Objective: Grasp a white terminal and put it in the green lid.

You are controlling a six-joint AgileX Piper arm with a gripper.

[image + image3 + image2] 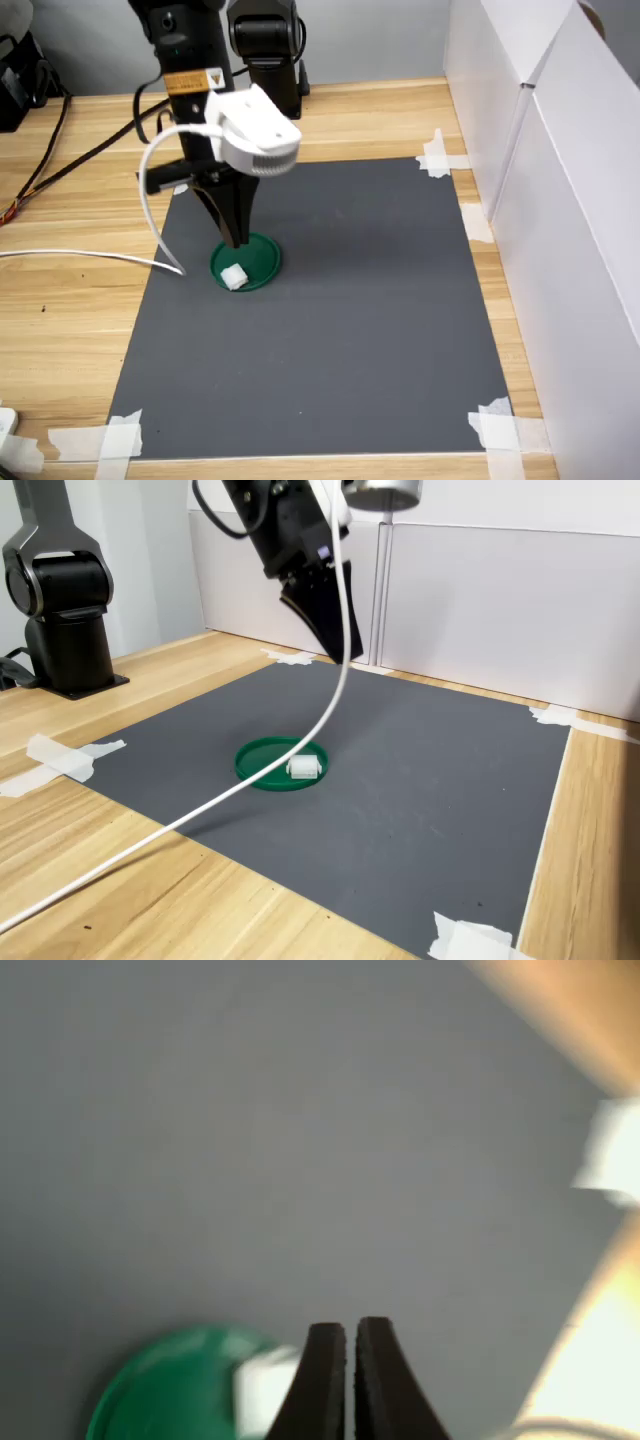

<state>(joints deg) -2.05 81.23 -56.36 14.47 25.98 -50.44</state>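
The white terminal [305, 768] lies inside the green lid [262, 758]; above the lid the gripper [341, 645] hangs, jaws nearly together and empty, its tips hiding the lid's far rim in the first exterior view.

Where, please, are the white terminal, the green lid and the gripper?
white terminal [305, 768], second exterior view, its top.
green lid [262, 756], second exterior view, bare floor.
gripper [349, 1345], wrist view, between fingertips.

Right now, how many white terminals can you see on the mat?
1. The white terminal lies inside the green lid, near its rim, in both exterior views. No other shows on the gray mat, though the arm hides a small part.
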